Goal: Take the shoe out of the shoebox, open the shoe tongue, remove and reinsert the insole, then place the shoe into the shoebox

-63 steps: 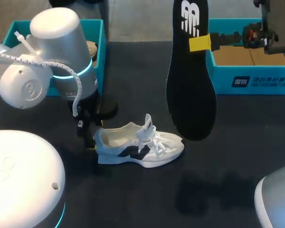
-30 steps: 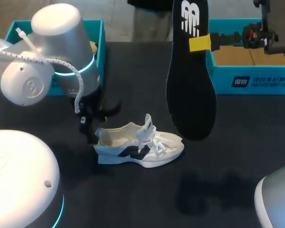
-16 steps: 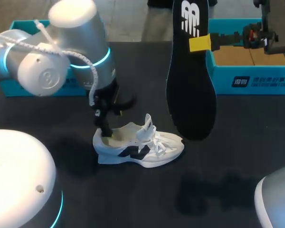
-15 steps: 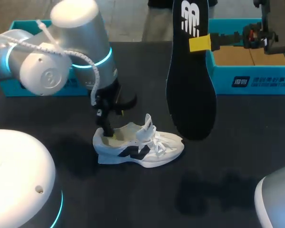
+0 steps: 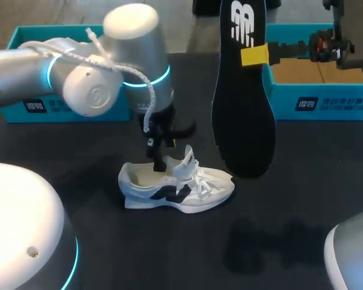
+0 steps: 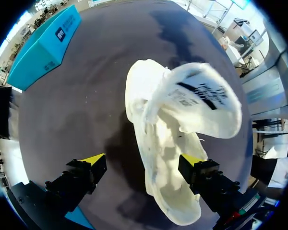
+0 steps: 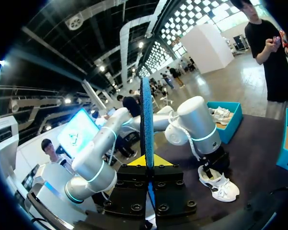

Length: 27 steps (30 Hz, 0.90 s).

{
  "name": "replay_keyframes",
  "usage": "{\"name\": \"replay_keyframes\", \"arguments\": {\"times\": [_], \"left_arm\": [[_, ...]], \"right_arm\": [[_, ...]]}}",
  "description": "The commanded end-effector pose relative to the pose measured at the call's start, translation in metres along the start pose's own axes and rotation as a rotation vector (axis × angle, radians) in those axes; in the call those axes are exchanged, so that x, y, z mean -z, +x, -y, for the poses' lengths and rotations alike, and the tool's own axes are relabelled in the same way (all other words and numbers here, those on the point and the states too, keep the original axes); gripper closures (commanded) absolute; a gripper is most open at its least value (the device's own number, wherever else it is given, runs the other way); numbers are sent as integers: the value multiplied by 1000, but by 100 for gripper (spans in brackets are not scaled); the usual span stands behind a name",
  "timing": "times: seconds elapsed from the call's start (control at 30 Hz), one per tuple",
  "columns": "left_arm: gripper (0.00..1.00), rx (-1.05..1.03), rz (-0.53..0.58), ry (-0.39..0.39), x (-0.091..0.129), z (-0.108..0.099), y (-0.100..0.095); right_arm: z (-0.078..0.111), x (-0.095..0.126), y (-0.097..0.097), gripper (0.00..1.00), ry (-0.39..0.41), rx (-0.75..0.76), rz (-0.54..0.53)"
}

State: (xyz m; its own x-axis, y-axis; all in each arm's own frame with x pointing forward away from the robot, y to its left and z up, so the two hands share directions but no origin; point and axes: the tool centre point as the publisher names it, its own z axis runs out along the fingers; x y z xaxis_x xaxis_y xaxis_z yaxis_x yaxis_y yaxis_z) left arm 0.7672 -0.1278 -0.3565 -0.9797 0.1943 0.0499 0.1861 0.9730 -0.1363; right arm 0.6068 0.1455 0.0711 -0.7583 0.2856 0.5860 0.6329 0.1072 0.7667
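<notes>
Broadly, the dark desk carries a teal shoebox at its far right, with a dark printed label on the front wall. Before it hangs the black insole — long axis upright, broad toe end down, white logo at the top — clamped in the right hand. The white shoe stands on its sole mid-desk, lengthwise across it, toe toward my right, tongue raised. The left hand hovers with fingers apart — one above the shoe's opening, one beside the shoe.
</notes>
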Motion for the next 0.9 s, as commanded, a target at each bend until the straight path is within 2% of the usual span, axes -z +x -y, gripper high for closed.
{"name": "replay_keyframes", "arguments": {"times": [0.03,0.3,0.37,0.4,0.5,0.57,0.67,0.7,0.73,0.9], "left_arm": [[0,2,-29,-6,-11,6,-9],[0,20,-51,-7,-23,2,-9],[3,19,-57,-9,-24,2,-9],[17,19,-61,-8,-25,1,-9],[43,15,-66,-8,-26,0,-7],[55,14,-66,-8,-26,0,-6],[81,13,-68,-5,-28,-1,-5],[81,13,-68,-5,-28,-1,-5],[100,13,-71,-4,-29,-2,-4],[100,25,-76,6,-31,-4,-2]], "right_arm": [[-4,-3,0,100,6,-2,1],[-4,-3,0,100,6,-2,1],[-4,-3,0,100,6,-2,1],[-4,-3,0,100,6,-2,1],[-4,-3,0,100,6,-2,1],[-4,-3,0,100,6,-2,1],[-4,-3,0,100,6,-2,1],[-4,-3,0,100,6,-2,1],[-4,-3,0,100,6,-2,1],[-4,-3,0,100,6,-2,1]]}}
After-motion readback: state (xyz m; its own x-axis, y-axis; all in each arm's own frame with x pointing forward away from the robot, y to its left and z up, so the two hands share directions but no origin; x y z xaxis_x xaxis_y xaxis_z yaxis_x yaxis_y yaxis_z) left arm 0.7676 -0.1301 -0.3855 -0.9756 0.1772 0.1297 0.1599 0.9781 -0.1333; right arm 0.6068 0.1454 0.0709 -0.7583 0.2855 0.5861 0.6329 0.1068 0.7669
